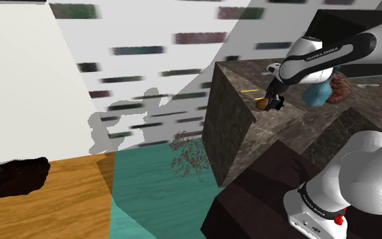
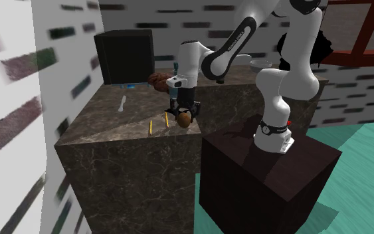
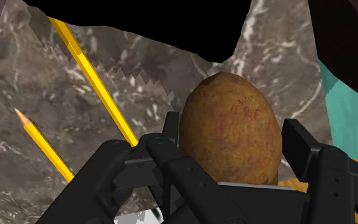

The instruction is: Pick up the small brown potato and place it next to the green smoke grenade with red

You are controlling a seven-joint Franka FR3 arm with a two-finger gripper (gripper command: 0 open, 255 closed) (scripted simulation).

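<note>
Claw [image 3: 233,127] w/ potato [image 3: 229,118] clasped, pencils [image 3: 93,71] beside (2, yellow)

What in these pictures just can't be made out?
- Underside of the potato, wrist view: fingers of the gripper cover it, so whether it is lifted or resting on the counter is unclear.
- The blue object, shoulder view: the arm covers its top; unidentifiable.
- The white item, second exterior view: too small to name.
- The long pencil, wrist view: far end under a black shape.

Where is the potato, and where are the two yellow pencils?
potato [image 3: 231,127]: wrist view, middle of its brown skin.
long pencil [image 3: 91,75]: wrist view, middle of its yellow shaft.
short pencil [image 3: 44,143]: wrist view, yellow shaft behind the tip.
</note>
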